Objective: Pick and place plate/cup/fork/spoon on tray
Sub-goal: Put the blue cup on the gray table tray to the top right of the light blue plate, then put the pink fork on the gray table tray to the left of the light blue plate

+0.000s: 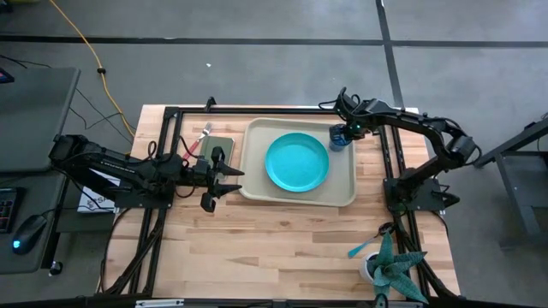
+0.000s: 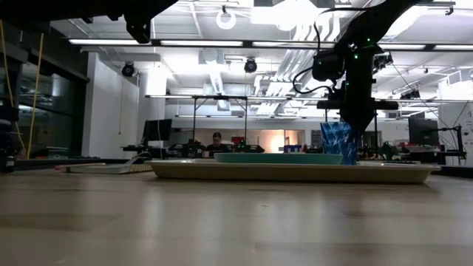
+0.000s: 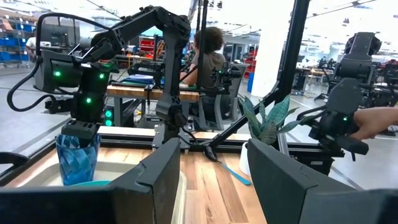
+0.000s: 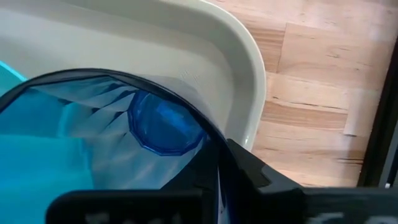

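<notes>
The cream tray [image 1: 253, 190] lies mid-table with the turquoise plate [image 1: 297, 162] flat in it. My right gripper [image 1: 344, 132] is shut on the dark-blue cup [image 1: 340, 139], which stands upright over the tray's far right corner; the cup also shows in the low view [image 2: 336, 142] and the left wrist view [image 3: 77, 158]. My left gripper [image 1: 231, 181] is open and empty just left of the tray. The pink-handled fork [image 1: 204, 137] lies by the olive pad. The blue-handled spoon [image 1: 361, 249] lies near the plant at the near right. My right gripper holds the cup by its rim [image 4: 211, 140] on the side toward the table's right edge, coming from above and pointing down. One finger [image 4: 245, 169] shows at the wall's outside; the other is inside the cup. The cup is upright inside the tray's corner; whether its base rests there, I cannot tell.
An olive-green pad [image 1: 216, 151] lies left of the tray under my left arm. A teal spiky plant [image 1: 394, 269] in a white pot stands at the near right corner. Black frame rails [image 1: 402, 184] run along both sides. A person [image 3: 208, 56] sits beyond the table.
</notes>
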You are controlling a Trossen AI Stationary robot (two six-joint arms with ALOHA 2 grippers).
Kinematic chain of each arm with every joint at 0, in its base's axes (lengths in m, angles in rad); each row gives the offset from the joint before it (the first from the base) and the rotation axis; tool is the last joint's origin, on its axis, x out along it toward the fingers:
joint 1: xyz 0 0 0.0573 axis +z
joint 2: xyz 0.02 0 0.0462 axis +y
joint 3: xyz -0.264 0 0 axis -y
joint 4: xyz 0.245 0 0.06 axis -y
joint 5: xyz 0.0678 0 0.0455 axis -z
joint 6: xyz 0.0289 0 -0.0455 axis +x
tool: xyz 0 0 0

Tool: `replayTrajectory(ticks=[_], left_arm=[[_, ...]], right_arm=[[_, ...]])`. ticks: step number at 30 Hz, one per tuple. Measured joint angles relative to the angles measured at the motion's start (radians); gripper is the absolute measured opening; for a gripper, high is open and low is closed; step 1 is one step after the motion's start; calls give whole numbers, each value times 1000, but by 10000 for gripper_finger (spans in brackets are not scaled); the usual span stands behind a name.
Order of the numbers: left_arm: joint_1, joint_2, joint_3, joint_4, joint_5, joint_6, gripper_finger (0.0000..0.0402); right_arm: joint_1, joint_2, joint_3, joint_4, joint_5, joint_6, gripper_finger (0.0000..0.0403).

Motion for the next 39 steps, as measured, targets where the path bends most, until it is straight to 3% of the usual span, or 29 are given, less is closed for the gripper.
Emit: replayTrajectory(ticks=[7,15,22,34,39], left_arm=[[0,0,0,0,0,0,168],[0,0,0,0,0,0,168],[0,0,0,0,0,0,168],[0,0,0,2,0,0,168],[0,0,0,3,0,0,168]], right_arm=[[0,0,0,0,9,0,50],[0,0,0,1,70,-8,129],[0,-28,0,18,46,-77,183],[2,-305,2,9,34,-137,193],[62,-448,2,11,10,-163,193]])
